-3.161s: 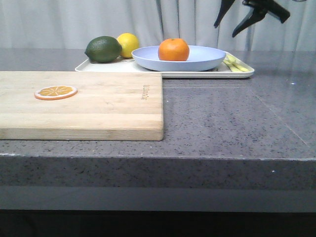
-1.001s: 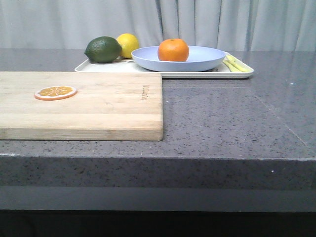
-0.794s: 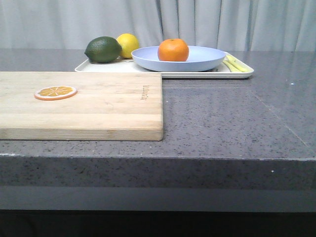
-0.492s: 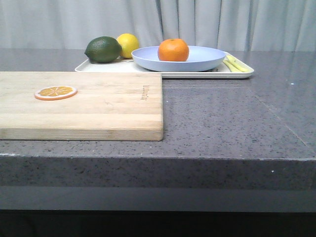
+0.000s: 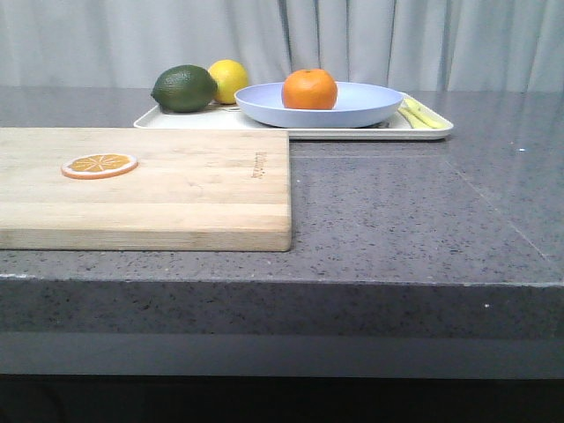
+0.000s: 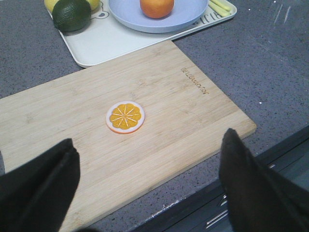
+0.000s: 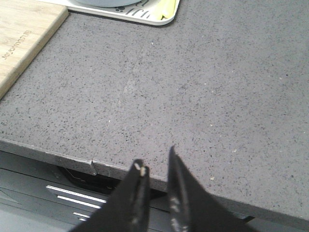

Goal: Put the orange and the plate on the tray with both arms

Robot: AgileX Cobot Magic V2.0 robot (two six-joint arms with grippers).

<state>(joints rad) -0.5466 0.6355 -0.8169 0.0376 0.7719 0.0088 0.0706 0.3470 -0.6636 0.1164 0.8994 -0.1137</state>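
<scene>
The orange [image 5: 309, 88] rests in the pale lavender-blue plate [image 5: 370, 104], which stands on the white tray [image 5: 352, 132] at the back of the counter. The left wrist view shows the same orange [image 6: 157, 6], plate [image 6: 125, 14] and tray [image 6: 96, 43] far from my left gripper [image 6: 147, 137]. That gripper is wide open and empty over the near edge of the cutting board. My right gripper [image 7: 155, 158] hovers over the counter's front edge, its fingers nearly together with nothing between them. A corner of the tray [image 7: 145, 17] shows far ahead of it. Neither gripper appears in the front view.
A wooden cutting board [image 5: 176, 185] lies front left with an orange slice [image 5: 100, 165] on it. A dark green fruit [image 5: 184, 88] and a lemon [image 5: 231, 75] sit on the tray's left end, and yellow pieces [image 5: 421, 115] on its right end. Grey curtains hang behind.
About three seconds ago the right gripper hung open at the top right of the front view; it has since left that view. The objects have not moved.
</scene>
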